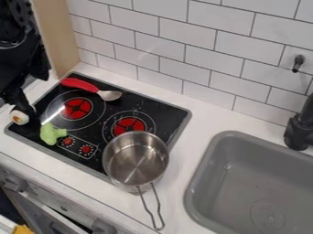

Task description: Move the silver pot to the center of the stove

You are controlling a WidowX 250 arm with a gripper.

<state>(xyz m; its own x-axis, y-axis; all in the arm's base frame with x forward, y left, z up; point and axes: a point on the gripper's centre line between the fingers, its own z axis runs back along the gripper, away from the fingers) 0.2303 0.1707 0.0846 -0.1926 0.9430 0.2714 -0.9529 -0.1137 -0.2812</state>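
While the silver pot sits upright at the near right corner of the black stove, overlapping the stove's edge, its wire handle points toward the bottom of the view, out over the white counter; the pot's inside is open to the camera, with its far rim at the near part of the right burner; left of the pot are two small printed red knobs, and beside them lies a light green toy, near the left burner; a spoon with a red handle lies at the stove's far side, its metal bowl toward the right; at the stove's left edge the black gripper hangs down from the upper left, well apart from the pot, right by a white round piece with an orange centre; I cannot tell how far the gripper is open, or whether it has hold of that piece; farther right, a grey sink is set in the counter beneath a black faucet, with white wall tiles behind
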